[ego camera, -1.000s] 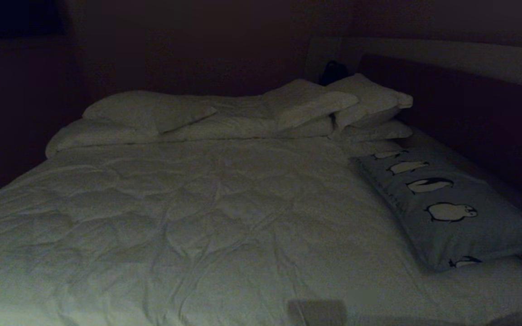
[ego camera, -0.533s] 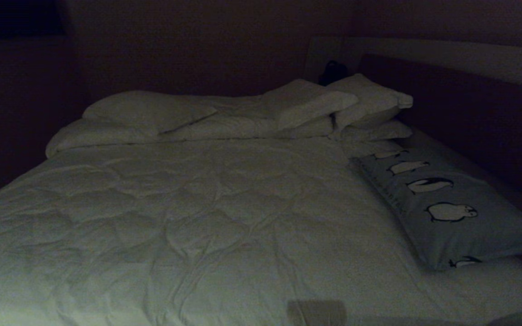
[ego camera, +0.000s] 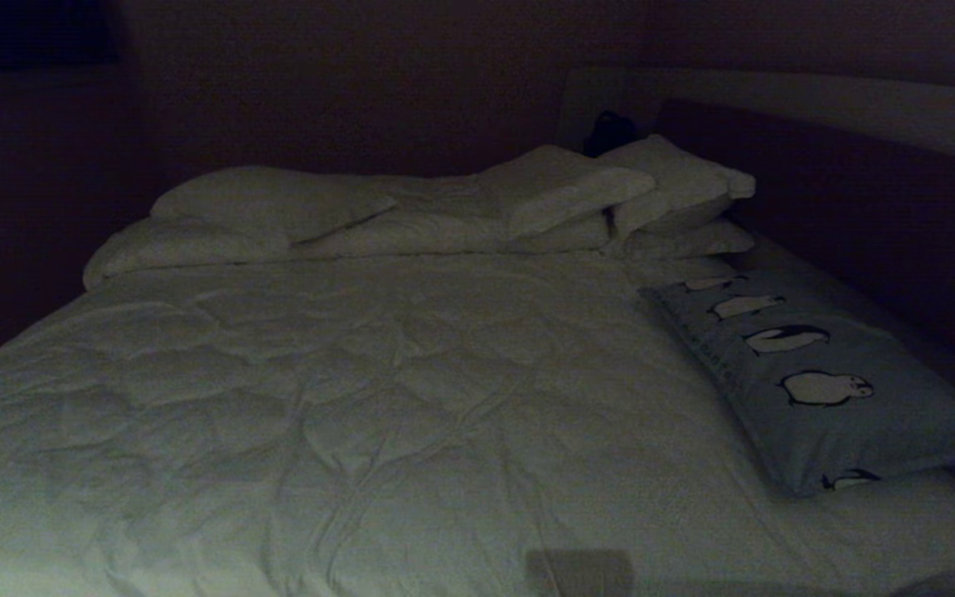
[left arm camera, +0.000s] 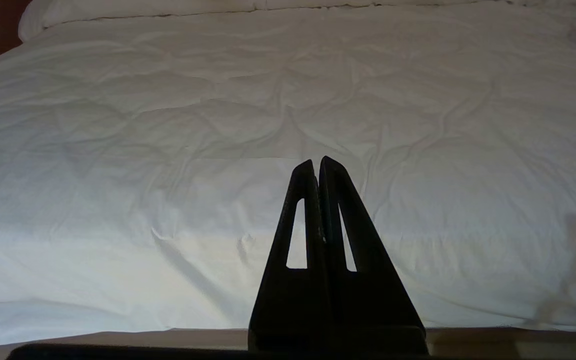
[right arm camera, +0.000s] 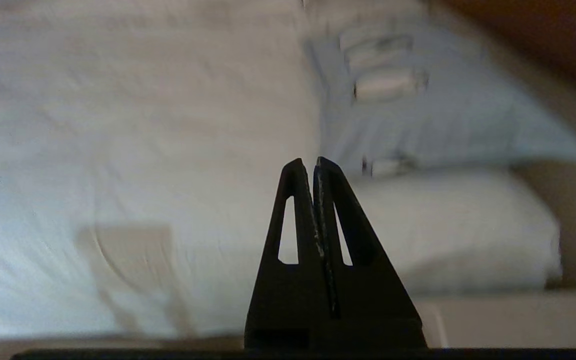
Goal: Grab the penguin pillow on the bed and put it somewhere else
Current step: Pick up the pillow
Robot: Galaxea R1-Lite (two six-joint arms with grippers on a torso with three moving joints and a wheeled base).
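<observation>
— Two grippers, both mine, and neither shows in my head view. Where are they? My left gripper (left arm camera: 316, 161) points level across the bed (ego camera: 378, 390) from its near edge, fingers pressed together with nothing between them. My right gripper (right arm camera: 308, 162) is posed the same way further along that edge, fingertips touching, empty, aimed toward the near end of the penguin pillow (right arm camera: 443, 120).

— And the pillow itself?

— It lies on the duvet (left arm camera: 218, 125) along the right side of the bed, lengthwise, its far end close to the stack of white pillows (ego camera: 668, 199) at the head. My grippers are well apart from it; nothing of mine touches it.

— What can't you make out?

— Plenty. My right wrist view is smeared, so the penguins there are only pale blotches. In the head view the room is dark: the pillow's right corner runs off the picture's edge, the lettering along its left edge is too small to read, and a small dark object (ego camera: 610, 133) behind the white pillows is unidentifiable. A faint squarish patch (ego camera: 579, 570) on the duvet near me could be a shadow; I cannot tell.
</observation>
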